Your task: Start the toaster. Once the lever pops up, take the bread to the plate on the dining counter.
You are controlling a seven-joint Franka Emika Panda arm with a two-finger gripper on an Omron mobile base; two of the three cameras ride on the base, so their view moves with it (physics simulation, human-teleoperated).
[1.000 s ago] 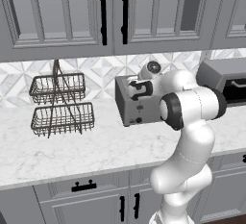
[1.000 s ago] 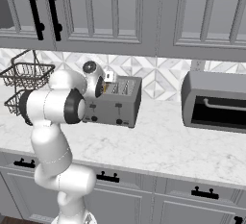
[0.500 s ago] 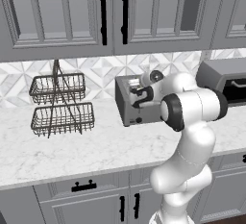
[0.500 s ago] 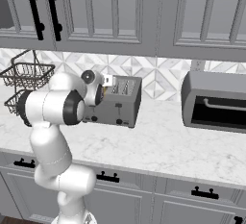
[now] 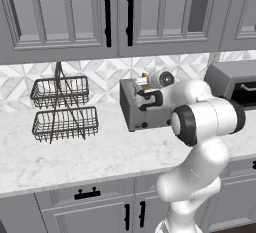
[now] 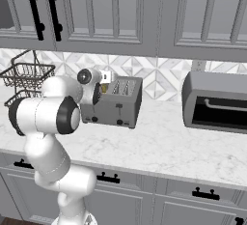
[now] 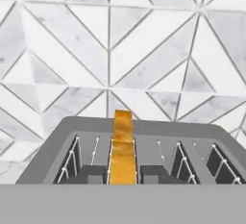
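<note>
Hand view: the pincer [image 7: 123, 175], partly cut off below, stands narrowly parted with a dark fingertip [image 7: 91, 174] each side of the bread [image 7: 123, 148], seemingly gripping its edge. The slice stands upright in the toaster [image 7: 144, 131]. From the base views, the arm hides only part of the toaster's [image 5: 131, 108] front on the worktop [image 5: 90, 152].

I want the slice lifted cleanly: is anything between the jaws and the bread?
Nothing visible. In the hand view the bread stands edge-on in a slot of the toaster, between the gripper fingertips. Whether they touch it, I cannot tell.
</note>
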